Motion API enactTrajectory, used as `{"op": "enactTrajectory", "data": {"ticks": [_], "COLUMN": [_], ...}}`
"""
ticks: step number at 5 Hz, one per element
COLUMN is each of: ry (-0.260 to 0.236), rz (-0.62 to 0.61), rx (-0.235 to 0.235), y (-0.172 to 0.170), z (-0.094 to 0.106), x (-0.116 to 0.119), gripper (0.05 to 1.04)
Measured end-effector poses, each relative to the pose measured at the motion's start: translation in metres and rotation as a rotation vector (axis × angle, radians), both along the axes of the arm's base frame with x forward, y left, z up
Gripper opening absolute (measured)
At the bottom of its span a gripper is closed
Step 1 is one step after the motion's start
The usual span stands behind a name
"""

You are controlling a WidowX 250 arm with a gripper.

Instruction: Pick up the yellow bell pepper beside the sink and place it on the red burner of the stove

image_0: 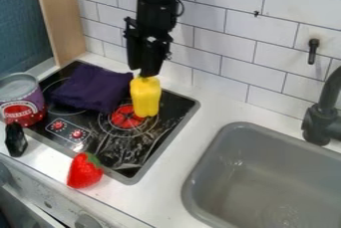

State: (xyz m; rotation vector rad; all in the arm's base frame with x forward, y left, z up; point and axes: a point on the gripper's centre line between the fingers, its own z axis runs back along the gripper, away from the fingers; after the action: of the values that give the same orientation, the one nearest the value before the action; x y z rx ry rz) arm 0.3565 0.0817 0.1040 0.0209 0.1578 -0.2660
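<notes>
The black gripper (144, 72) hangs down over the stove, directly at the top of a yellow bell pepper (146, 97). The pepper is upright over the right side of the red-centred burner (126, 116), its stem end against the gripper's lower end. Whether its base rests on the black stovetop cannot be told. Left of the gripper, a dark purple cloth (93, 87) lies crumpled on the back of the stove.
A cherry can (22, 100) stands at the far left, with a black object (16, 139) in front. A red strawberry (85, 171) lies by the stove's front edge. The grey sink (266, 172) and dark faucet (323, 117) are at right; a tiled wall (226, 28) rises behind.
</notes>
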Motion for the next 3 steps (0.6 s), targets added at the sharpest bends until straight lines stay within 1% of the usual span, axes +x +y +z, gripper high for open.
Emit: {"op": "enactTrajectory", "data": {"ticks": [1, 2, 3], "ry": [-0.001, 0.002, 0.114], "rz": [0.034, 0.069, 0.074], "rx": [0.011, 0.026, 0.019], "y": [0.011, 0.005, -0.007], "z": [0.006, 0.015, 0.013], "x": [-0.005, -0.039, -0.088], "gripper": [0.952, 1.009, 1.004]}}
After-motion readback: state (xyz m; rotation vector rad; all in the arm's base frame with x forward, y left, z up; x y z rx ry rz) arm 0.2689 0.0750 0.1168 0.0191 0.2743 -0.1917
